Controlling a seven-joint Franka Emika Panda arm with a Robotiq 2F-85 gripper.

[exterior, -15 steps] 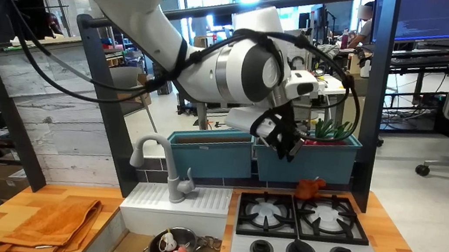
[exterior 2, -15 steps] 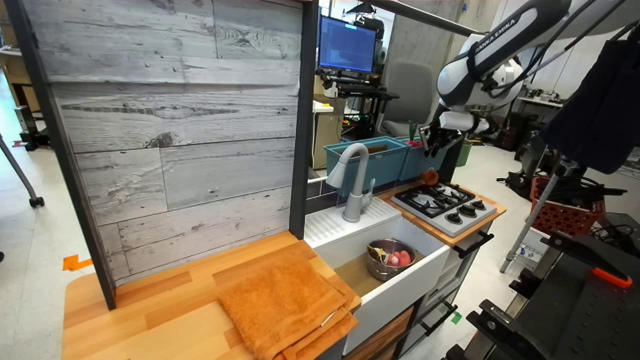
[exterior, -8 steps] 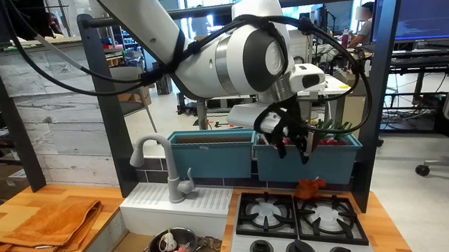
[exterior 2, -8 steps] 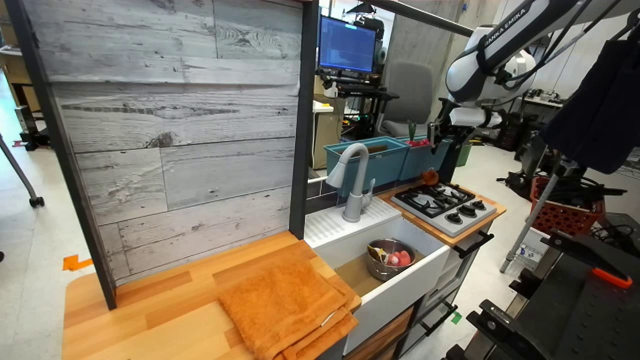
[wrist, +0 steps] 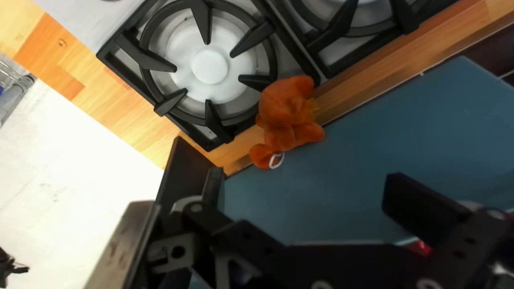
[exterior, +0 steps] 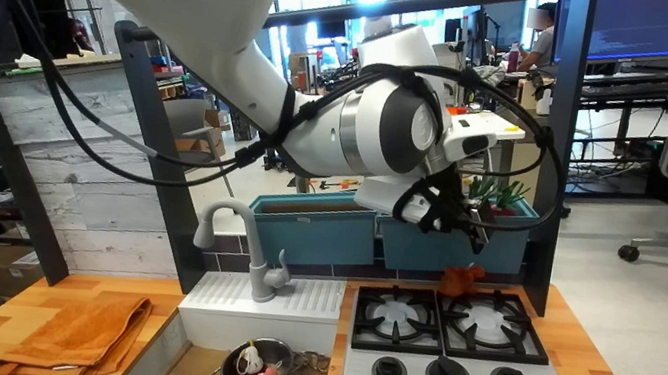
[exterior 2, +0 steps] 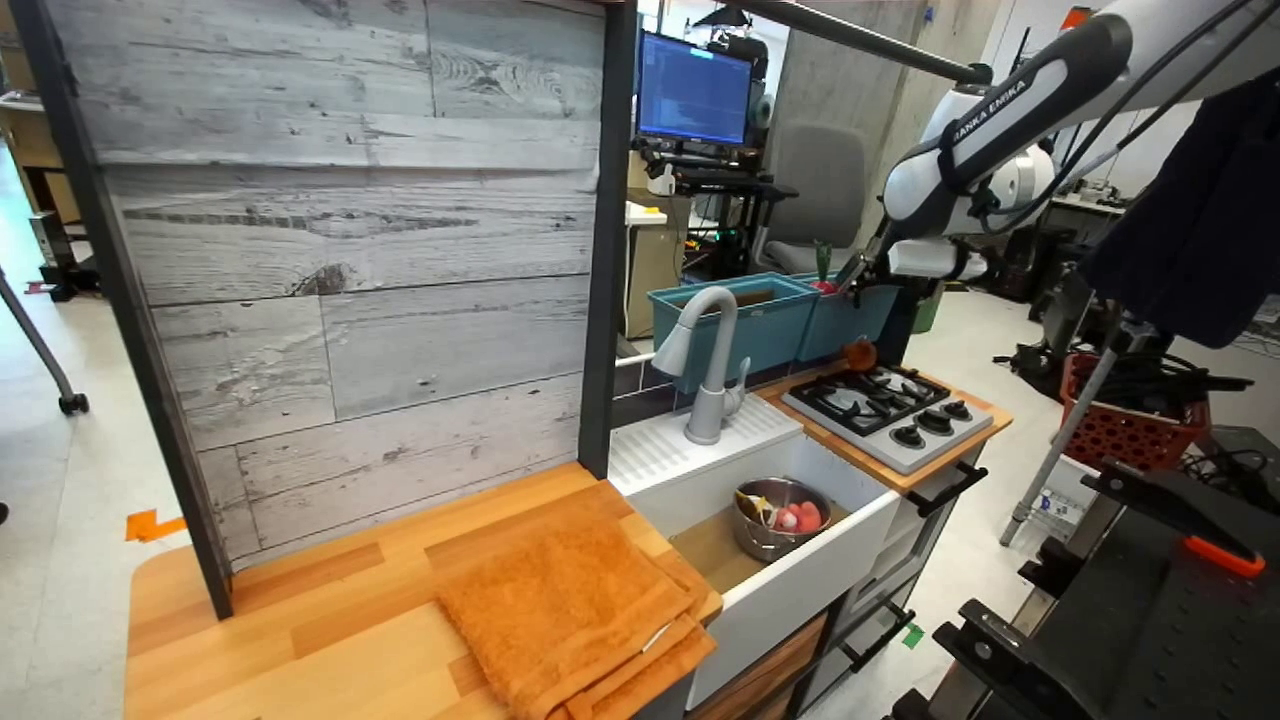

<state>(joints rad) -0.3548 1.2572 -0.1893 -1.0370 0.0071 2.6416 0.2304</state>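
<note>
A: Condition of the end effector?

B: Gripper [wrist: 311, 190] spread wide. In the wrist view, one finger [wrist: 213, 186] stands left of lower centre, its mate at lower right, with the wall of a teal planter [wrist: 349, 160] showing through the gap. Contact between gripper and planter cannot be determined.

A: Things about it, left to right?

B: Wrist view: a stove burner [wrist: 209, 67] at upper left of centre; an orange plush item [wrist: 285, 108] at upper centre, just beside the burner, a white loop [wrist: 276, 165] at its lower end; a small red piece [wrist: 421, 247] at lower right, mostly hidden by the gripper. In an exterior view, a metal pot [exterior: 278, 354] with white and pink pieces sits in the sink [exterior: 222, 329] at bottom centre; the planter lies right of centre behind the gripper, green leaves [exterior: 506, 195] rising from it.

A: Markings and lettering?

B: In an exterior view, left to right: an orange towel [exterior 2: 570, 590], lower centre, bears a white tag [exterior 2: 656, 638] too small to read; a monitor [exterior 2: 695, 90], top centre, displays content likewise illegible; the robot arm [exterior 2: 1050, 75], upper right, carries lettering [exterior 2: 990, 110] reading "FRANKA EMIKA".
</note>
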